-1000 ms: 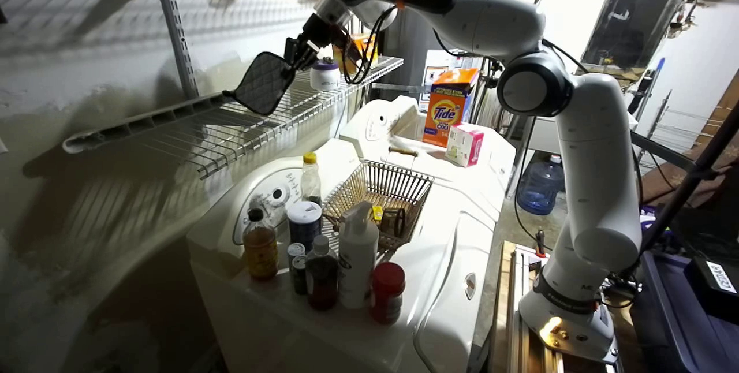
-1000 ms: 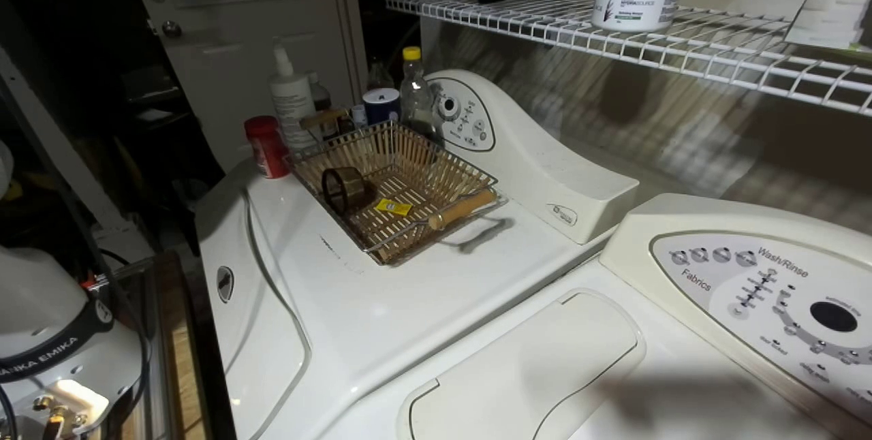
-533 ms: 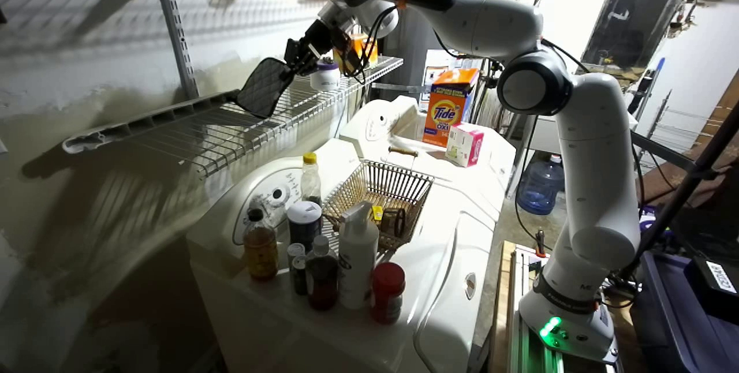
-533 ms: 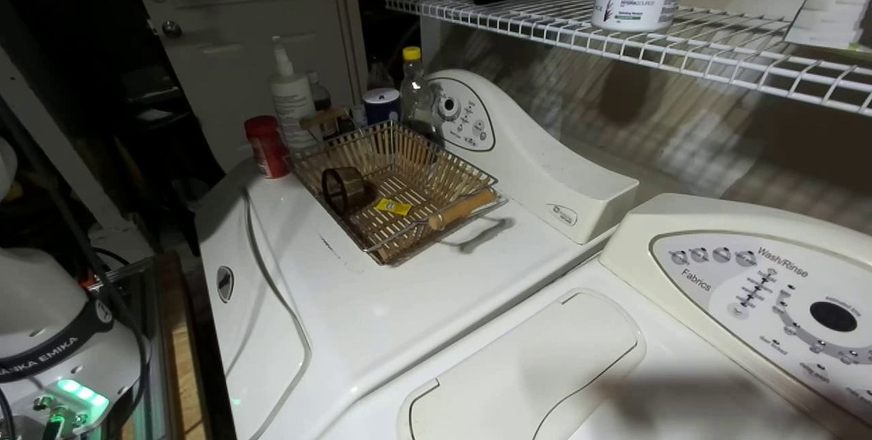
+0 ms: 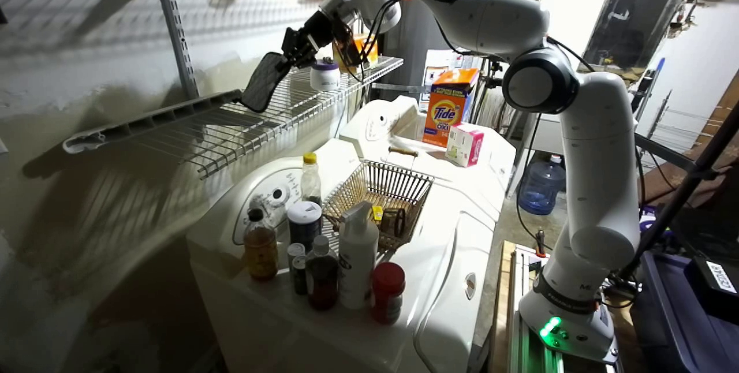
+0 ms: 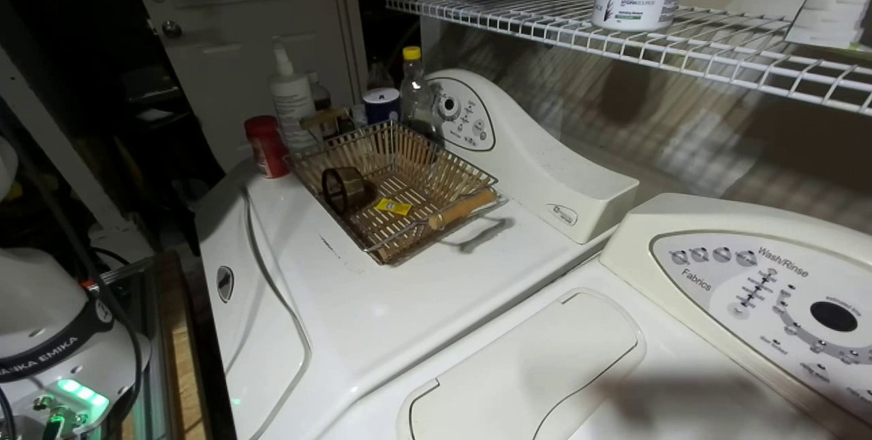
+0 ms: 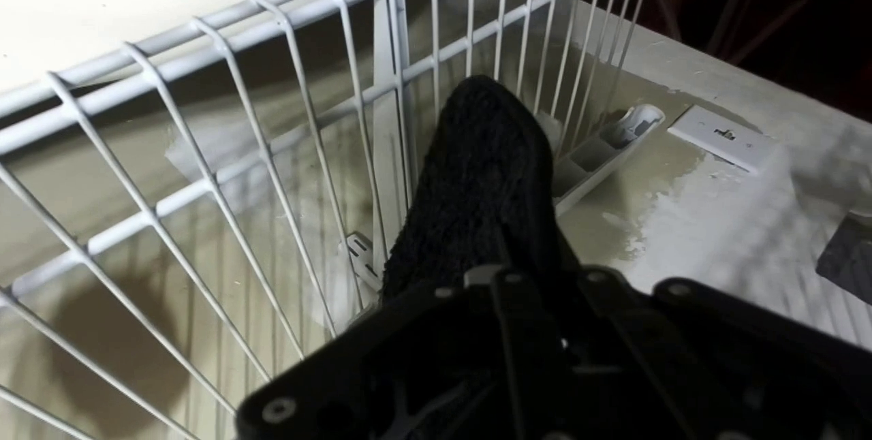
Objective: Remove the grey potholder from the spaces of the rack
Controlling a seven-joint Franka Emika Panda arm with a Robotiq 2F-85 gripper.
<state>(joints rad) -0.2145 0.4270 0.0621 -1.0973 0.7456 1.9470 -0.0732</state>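
- My gripper (image 5: 287,60) pinches the grey potholder (image 5: 264,81).
- It now shows more edge-on in an exterior view.
- I judge it likely free of the wire rack (image 7: 231,45).

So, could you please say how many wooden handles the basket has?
2. In an exterior view, the near handle is at the end of the basket closer to the camera; the far handle is at the opposite end, toward the bottles. No other shows.
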